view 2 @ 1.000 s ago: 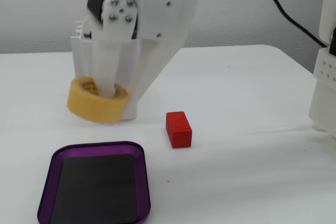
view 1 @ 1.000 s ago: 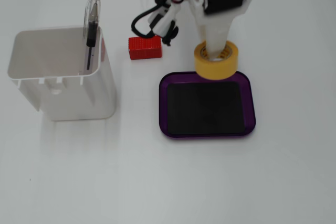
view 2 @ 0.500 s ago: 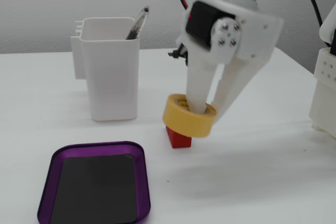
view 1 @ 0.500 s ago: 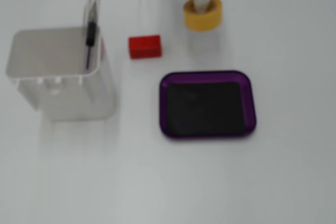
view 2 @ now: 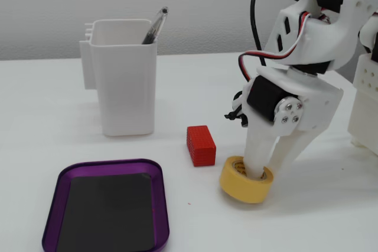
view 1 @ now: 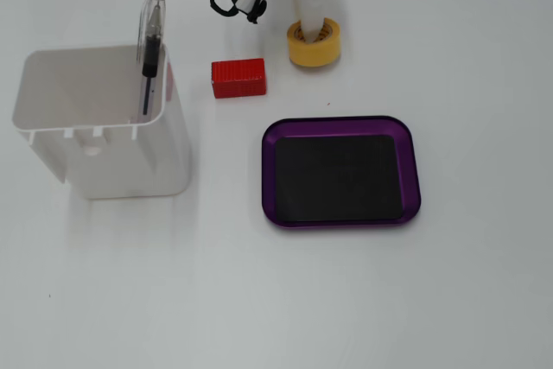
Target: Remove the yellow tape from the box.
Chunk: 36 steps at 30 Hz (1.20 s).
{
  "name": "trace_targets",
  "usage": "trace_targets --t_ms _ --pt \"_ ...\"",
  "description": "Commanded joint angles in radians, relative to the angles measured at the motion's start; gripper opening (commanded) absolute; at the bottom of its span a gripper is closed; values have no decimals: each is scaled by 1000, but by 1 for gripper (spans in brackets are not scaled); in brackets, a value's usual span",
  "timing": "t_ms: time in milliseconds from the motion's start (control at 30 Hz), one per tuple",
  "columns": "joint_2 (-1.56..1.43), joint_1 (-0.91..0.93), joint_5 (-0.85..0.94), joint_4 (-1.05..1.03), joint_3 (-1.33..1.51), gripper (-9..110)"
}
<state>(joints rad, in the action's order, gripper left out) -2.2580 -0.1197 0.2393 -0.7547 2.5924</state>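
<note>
- Yellow ring-shaped tape roll (view 1: 314, 44) is lying on the white table (view 1: 484, 283), outside and beyond the far edge of the shallow purple tray (view 1: 342, 123) with a black bottom.
- The white two-finger gripper (view 2: 264, 172) is clamping the roll's wall, one finger inside the hole.
- A red rectangular block (view 2: 200, 145) is sitting just left of the roll.
- A white plastic container (view 1: 104, 127) holding a pen is standing well apart at left.
</note>
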Motion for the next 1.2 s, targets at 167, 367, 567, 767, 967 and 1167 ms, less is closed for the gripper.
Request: trace_targets --t_ms 167,367,567,767,967,1167 --pt "-35 -9 -9 5 2 11" --pt "-37 -9 -9 -161 -152 15" --pt "-54 -11 -9 -337 -327 15" --pt "-268 -11 -8 -488 -411 15" --pt "-609 8 -9 -514 -302 15" --pt "-963 11 -6 -512 -6 15"
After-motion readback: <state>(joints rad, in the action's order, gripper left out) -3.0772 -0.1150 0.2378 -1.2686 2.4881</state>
